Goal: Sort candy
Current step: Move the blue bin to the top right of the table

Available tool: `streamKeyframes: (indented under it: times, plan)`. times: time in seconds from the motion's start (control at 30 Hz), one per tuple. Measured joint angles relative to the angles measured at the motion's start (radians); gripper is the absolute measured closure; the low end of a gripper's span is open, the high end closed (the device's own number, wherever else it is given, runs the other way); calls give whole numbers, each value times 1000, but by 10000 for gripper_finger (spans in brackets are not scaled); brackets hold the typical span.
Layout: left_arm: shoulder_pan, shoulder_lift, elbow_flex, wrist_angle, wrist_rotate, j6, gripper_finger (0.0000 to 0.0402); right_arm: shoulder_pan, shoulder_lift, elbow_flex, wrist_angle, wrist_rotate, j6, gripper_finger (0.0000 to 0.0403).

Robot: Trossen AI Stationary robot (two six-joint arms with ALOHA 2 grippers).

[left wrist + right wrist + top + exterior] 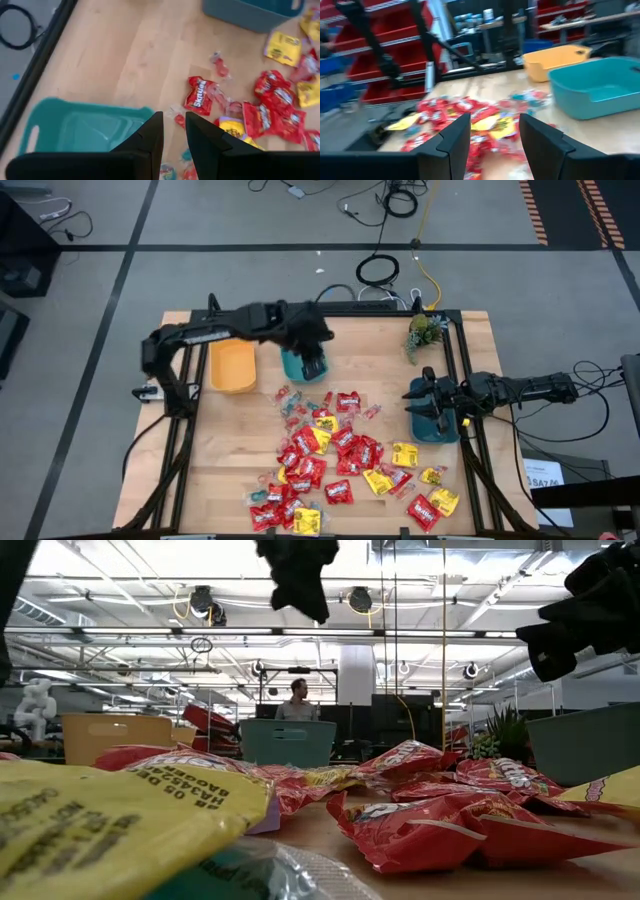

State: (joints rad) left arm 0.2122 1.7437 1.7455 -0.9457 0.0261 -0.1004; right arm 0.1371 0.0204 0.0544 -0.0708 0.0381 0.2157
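Left tool [312, 366] hangs over the near rim of the teal bin [298, 365] at the back of the table [230, 445]. In the left wrist view its fingers [150, 136] stand close together with only a narrow slot between them, and nothing sits in that slot. The teal bin [85, 127] shows under and beside the fingers. A yellow bin [232, 365] stands just left of the teal bin, close beside it.

Right tool [432, 397] hangs above the second, darker teal bin [436, 426] at the right edge of the table. In the right wrist view its fingers [454, 137] are partly open and hold nothing.

Candy [335, 455] lies loose on the table, none of it in either tool. The pile spreads from just in front of the teal bin down to the near edge. Red packets [345, 442] make up most of the middle and near-left part. Yellow packets [404, 454] lie mostly on the right and near side, with a few among the red ones. Small clear-wrapped pieces [284, 395] sit nearest the teal bin, at the far end of the pile. In the left wrist view one red packet [196, 95] lies just beside the fingers, apart from them.

A small plant [426, 332] stands at the far right corner of the table. In the low view a person [296, 700] shows in the room beyond the table.
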Motion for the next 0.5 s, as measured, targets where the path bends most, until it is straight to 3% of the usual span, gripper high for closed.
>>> streamKeyframes:
  times: [0.2,0.3,0.5]
  plan:
    - [-58,-196,-402,272,-22,-202,309,0,12,0,59,120,-84,243]
    - [-93,-298,-591,374,-101,-287,309,0,43,3,159,222,-89,243]
    - [-140,-517,-923,600,-136,-440,309,0,222,173,70,304,-121,243]
